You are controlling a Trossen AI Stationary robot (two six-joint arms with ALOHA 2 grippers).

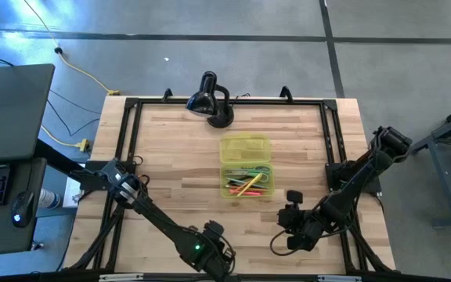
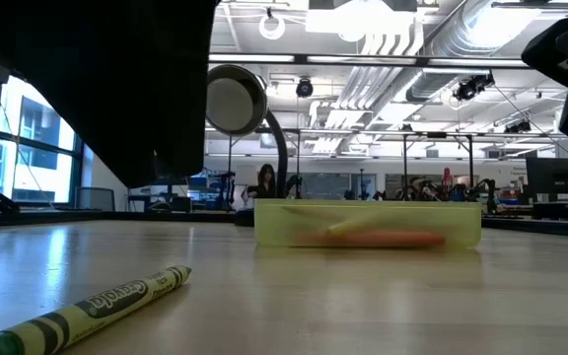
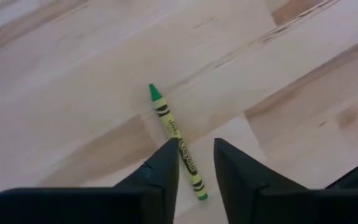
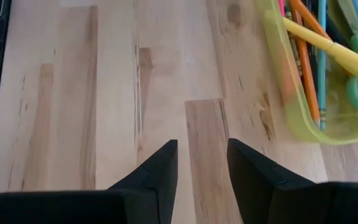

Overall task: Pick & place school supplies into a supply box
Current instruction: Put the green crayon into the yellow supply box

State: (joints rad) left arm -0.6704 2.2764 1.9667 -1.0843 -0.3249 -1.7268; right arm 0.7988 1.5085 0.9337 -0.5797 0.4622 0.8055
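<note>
Most supplies already lie in the box [image 1: 245, 167] mid-table, one green crayon [image 3: 178, 142] remains on the near table, lying below the parted fingers of my left end effector [image 3: 196, 163], ungripped, while my right end effector [image 4: 201, 163] moves, open, near right.

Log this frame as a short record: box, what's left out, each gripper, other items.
supply box: open at table centre, lid flat beside it, pencils and scissors inside
left out: green crayon lying on the wood near the front edge
left gripper: open, fingers above the crayon, nothing lifted
right gripper: open, empty, over bare wood beside the box
other: black desk lamp at the far edge
</note>
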